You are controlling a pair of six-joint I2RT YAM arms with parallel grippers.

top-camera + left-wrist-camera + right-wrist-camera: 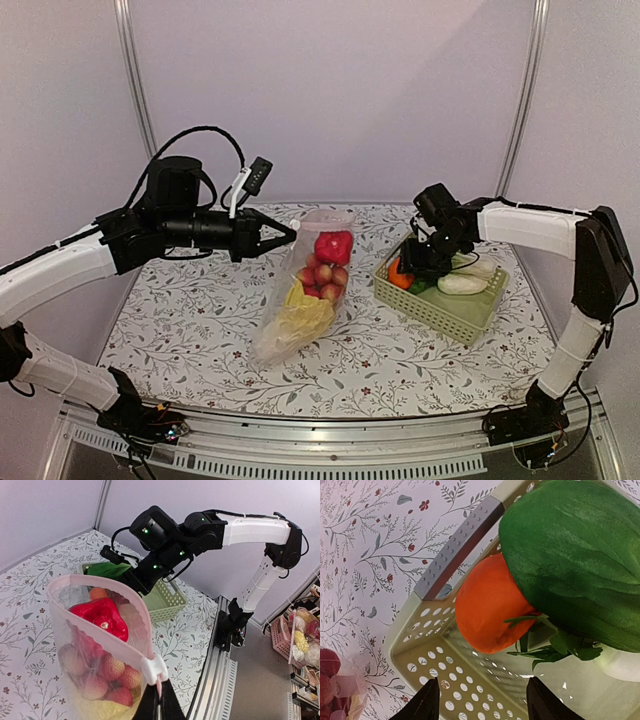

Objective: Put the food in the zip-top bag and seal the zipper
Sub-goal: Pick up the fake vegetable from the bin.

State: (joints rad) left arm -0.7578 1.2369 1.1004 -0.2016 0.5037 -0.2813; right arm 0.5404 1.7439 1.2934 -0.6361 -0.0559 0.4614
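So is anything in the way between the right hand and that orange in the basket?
Partly. A big green leaf lies over one side of the orange. The open right hand hangs above the basket, and the orange's other side shows bare toward it. Nothing else visible stands between.

The left arm (60, 265) reaches sideways, and the left hand (288, 234) pinches the zip-top bag (272, 325). The right arm (530, 225) bends down, with the right hand (482, 700) open.
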